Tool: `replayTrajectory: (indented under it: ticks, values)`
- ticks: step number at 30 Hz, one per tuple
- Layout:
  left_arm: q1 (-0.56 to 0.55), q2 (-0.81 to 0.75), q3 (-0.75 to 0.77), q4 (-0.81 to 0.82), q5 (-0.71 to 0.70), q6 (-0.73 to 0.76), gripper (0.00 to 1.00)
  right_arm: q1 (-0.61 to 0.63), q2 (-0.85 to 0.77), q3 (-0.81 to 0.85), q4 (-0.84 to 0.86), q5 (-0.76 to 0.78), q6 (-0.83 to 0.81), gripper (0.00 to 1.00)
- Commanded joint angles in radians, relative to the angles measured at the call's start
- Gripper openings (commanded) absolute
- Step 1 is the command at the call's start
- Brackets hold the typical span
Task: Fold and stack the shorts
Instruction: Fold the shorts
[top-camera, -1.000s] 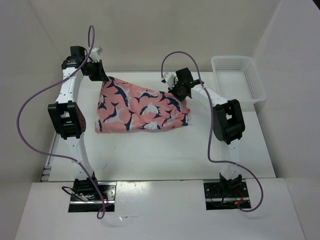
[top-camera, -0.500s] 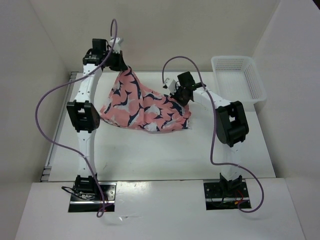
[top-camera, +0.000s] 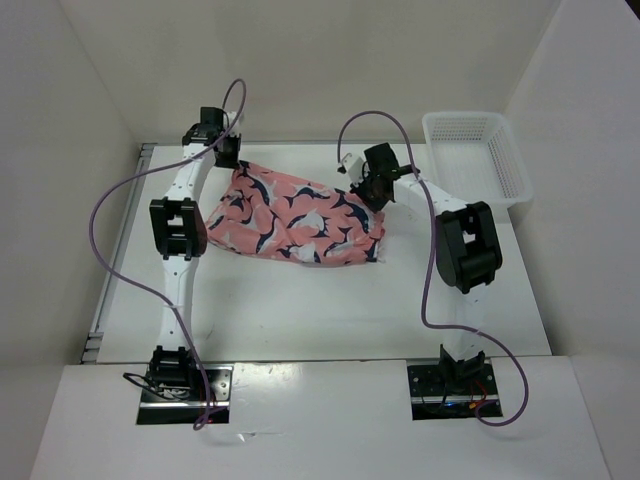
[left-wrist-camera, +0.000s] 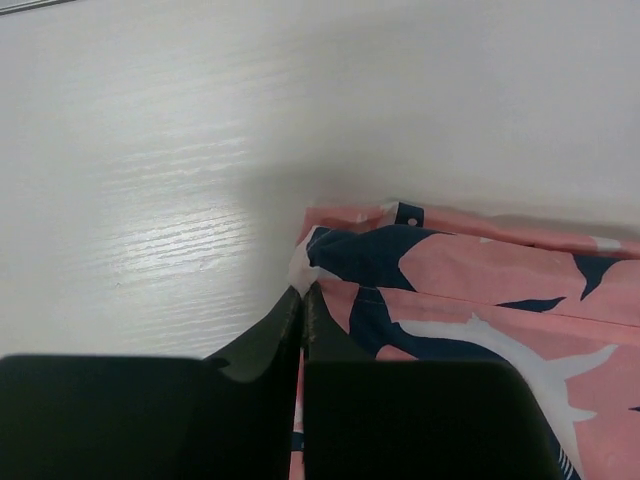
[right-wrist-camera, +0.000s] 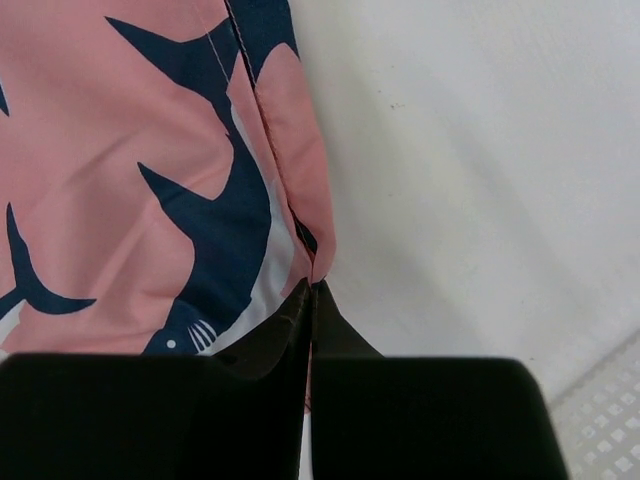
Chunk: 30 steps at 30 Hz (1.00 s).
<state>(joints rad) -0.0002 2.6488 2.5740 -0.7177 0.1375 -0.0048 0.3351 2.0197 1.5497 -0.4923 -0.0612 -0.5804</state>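
The salmon-pink shorts (top-camera: 295, 215) with navy-and-white whale shapes are stretched across the far middle of the table, their far edge held up between the two arms. My left gripper (top-camera: 229, 160) is shut on the shorts' far left corner (left-wrist-camera: 305, 255); its jaws (left-wrist-camera: 303, 292) pinch the hem just above the white tabletop. My right gripper (top-camera: 368, 188) is shut on the far right corner, where the pink hem (right-wrist-camera: 310, 235) runs into the closed fingertips (right-wrist-camera: 312, 285). The near part of the shorts (top-camera: 330, 250) rests rumpled on the table.
A white perforated basket (top-camera: 478, 155) stands at the far right corner of the table (top-camera: 300, 310). White walls enclose the back and both sides. Purple cables loop from both arms.
The left arm swung up and rightward, then came down to the far edge, carrying its corner of the shorts. The right gripper shifted slightly right and toward the front. The shorts are now stretched flatter.
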Motion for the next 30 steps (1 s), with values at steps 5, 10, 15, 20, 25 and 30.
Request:
replayTrajectory:
  ticks: [5,10,15,20,25,30]
  values:
    - [-0.015,-0.009,0.044,0.028,-0.049,0.005,0.79,-0.039,-0.024,-0.014,0.034,0.063,0.028,0.04]
    - [0.026,-0.160,-0.007,-0.043,0.072,0.005,0.95,-0.039,-0.015,0.004,0.043,0.052,0.028,0.10]
    - [0.078,-0.407,-0.371,-0.153,0.209,0.005,0.93,-0.039,-0.006,0.004,0.043,0.026,0.028,0.10]
    - [0.062,-0.538,-0.734,-0.096,0.152,0.005,0.93,-0.039,-0.006,0.004,0.043,0.017,0.028,0.10]
    - [0.088,-0.564,-0.867,-0.054,0.224,0.005,0.93,-0.039,-0.006,0.004,0.043,-0.002,0.028,0.10]
    - [0.088,-0.514,-0.914,-0.002,0.205,0.005,0.88,-0.039,-0.006,-0.005,0.043,-0.002,0.019,0.10]
